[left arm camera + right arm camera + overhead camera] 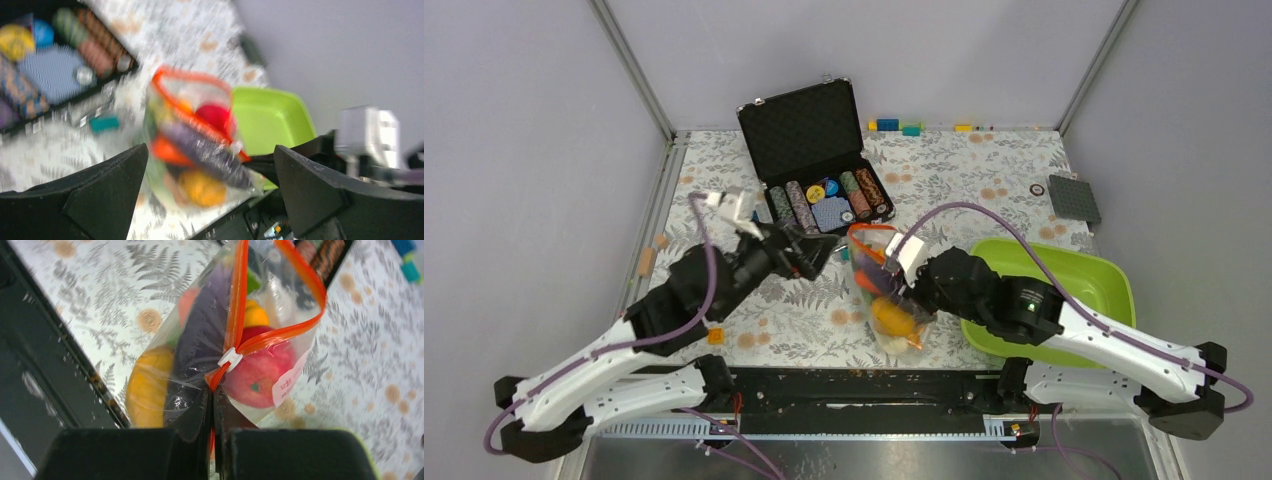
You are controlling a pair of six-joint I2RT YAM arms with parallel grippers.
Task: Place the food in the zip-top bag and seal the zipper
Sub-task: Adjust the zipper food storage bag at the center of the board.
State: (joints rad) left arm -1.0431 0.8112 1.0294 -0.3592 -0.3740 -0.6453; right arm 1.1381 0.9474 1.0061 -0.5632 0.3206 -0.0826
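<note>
Sealing step: your right gripper (pixel 212 432) clamps the orange-red zipper strip (pixel 236 300) of the clear, food-filled plastic bag (pixel 195 340) beside the lime-green tray (pixel 1104 275); left gripper (pixel 211 149) gapes. Pull the white slider (pixel 230 359) level.

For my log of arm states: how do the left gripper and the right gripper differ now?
The left gripper is open and holds nothing; the right gripper is shut on the clear plastic zip-top bag, at the end of its orange-red zipper strip. The left gripper is clear of the bag; the right gripper touches it. Both face the bag.
</note>
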